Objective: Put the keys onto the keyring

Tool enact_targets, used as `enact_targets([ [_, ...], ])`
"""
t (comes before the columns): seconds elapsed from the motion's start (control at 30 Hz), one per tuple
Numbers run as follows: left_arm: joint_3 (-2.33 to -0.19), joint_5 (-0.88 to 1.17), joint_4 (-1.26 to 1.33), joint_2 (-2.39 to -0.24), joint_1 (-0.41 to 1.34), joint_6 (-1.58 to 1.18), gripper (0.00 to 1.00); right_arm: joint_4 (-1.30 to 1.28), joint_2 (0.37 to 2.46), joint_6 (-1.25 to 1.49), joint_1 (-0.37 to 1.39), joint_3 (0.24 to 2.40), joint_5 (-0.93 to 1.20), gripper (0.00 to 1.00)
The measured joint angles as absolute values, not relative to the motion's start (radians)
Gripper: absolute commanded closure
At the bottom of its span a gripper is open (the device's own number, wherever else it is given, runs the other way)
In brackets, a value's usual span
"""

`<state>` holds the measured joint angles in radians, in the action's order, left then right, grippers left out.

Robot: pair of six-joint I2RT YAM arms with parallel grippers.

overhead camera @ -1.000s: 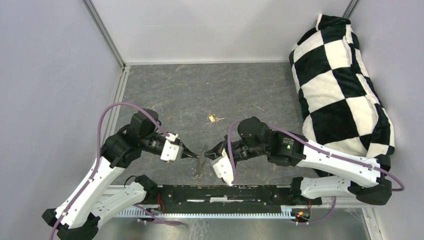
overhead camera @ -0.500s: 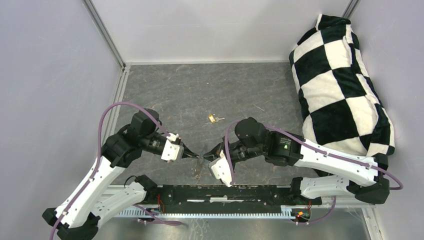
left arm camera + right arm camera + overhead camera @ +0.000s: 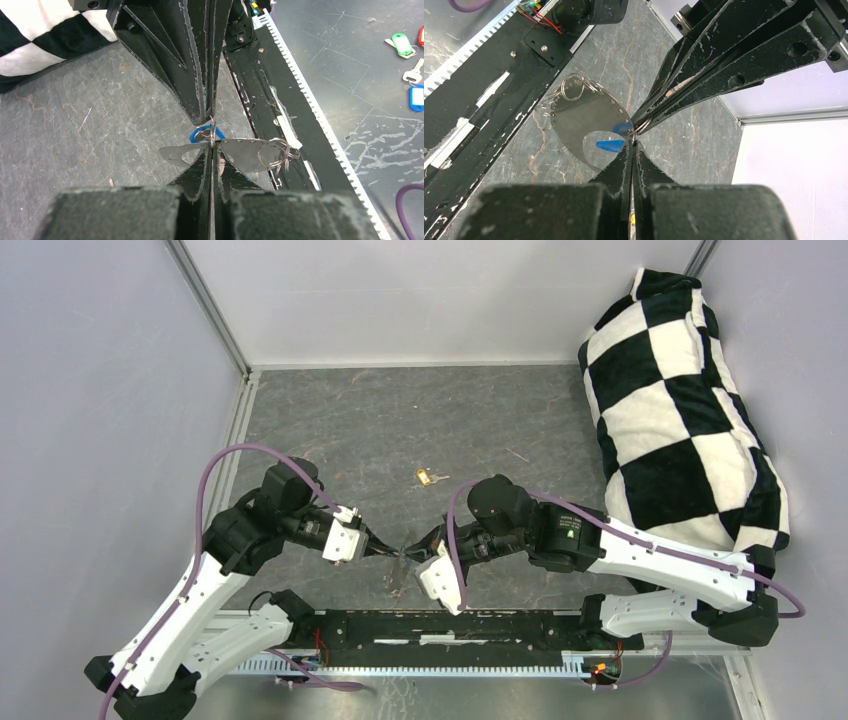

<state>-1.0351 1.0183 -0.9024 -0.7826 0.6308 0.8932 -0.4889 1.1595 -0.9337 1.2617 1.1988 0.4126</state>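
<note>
Grey marbled tabletop (image 3: 400,420), keyring (image 3: 245,152) held high above its near middle.
Your left gripper (image 3: 211,150) is clenched on the silver keyring. Your right gripper (image 3: 631,147) is clamped shut tip to tip against it, by the blue key (image 3: 200,134). The gold key (image 3: 430,477) lies apart, farther back on the tabletop.

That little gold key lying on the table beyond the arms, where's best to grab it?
Likely from straight above, pinching the gold key across its narrow width: it lies flat on the table, so the sides give no purchase. Its head end is too small to tell.
</note>
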Motion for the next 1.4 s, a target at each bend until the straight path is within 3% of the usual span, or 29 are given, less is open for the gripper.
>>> enact_targets([
  [0.53, -1.035, 1.003, -0.902, -0.772, 0.631, 0.893, 0.98, -0.504, 1.123, -0.92, 1.267, 1.199, 0.32, 1.0],
  [1.4, -1.035, 1.003, -0.902, -0.778, 0.631, 0.893, 0.98, -0.502, 1.158, -0.913, 1.268, 1.199, 0.353, 1.0],
])
